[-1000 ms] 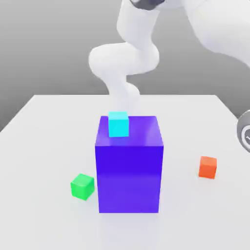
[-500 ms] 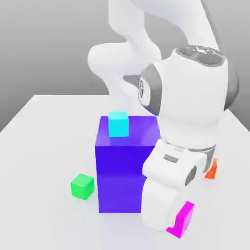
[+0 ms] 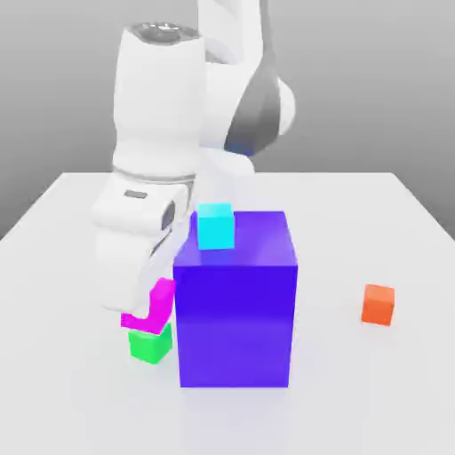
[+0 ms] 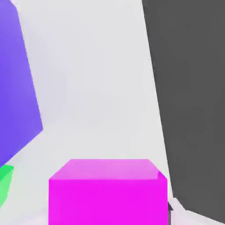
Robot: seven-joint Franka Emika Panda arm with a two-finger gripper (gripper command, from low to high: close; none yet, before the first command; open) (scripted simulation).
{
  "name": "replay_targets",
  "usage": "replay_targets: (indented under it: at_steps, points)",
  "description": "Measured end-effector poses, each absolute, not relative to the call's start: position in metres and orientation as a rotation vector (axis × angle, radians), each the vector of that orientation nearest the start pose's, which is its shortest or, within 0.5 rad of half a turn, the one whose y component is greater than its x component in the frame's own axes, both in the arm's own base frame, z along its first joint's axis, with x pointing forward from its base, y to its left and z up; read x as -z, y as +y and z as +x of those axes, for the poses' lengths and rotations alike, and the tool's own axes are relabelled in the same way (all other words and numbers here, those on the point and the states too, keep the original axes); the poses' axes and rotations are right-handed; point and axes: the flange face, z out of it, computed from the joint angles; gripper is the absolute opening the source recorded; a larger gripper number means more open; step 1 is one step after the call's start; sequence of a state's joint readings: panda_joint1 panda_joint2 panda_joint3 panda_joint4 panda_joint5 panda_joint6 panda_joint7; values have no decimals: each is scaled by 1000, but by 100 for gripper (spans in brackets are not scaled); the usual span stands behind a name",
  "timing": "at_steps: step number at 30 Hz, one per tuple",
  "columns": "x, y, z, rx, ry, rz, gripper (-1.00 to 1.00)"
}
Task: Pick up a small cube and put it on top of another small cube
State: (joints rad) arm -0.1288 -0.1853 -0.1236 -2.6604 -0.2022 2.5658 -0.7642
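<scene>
Gripper [image 3: 149, 313] sits low at the exterior view's left of the big blue-violet block [image 3: 235, 307], fingers closed on a magenta cube, held between them. It hangs right over the small green cube [image 3: 148, 345], which is on the tabletop [image 3: 71, 267] just beside the block's lower left corner; the held cube overlaps the green cube's top edge from this angle, can't tell if it actually touches it. The white arm [image 3: 155, 151] comes down from above and covers the tabletop behind the block's left side. Small cyan cube [image 3: 215, 226] rests on top of the block, near its back left edge, close to the arm's wrist housing. Small orange-red cube [image 3: 379, 304] is on the tabletop well off to the exterior view's right, clear of everything. In the hand view: held magenta cube [image 4: 108, 192] up front, block wall [image 4: 15, 88] on one side, and a sliver of the green cube [image 4: 4, 182] at the edge.
</scene>
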Motion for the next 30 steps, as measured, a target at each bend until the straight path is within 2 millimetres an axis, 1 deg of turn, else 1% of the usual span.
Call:
replay_targets:
  at_steps: [3, 5, 7, 9, 12, 30]
  points:
    - [-293, -119, 374, 25, -1190, -3020, -100]
    - [-282, -127, 349, 13, -1256, -2972, -100]
    - [-270, -132, 324, 6, -1317, -2919, -100]
    - [-252, -128, 307, 2, -1307, -2877, -100]
    - [-243, -126, 302, 14, -1298, -2860, -100]
    - [-217, -123, 307, 58, -1288, -2843, -100]
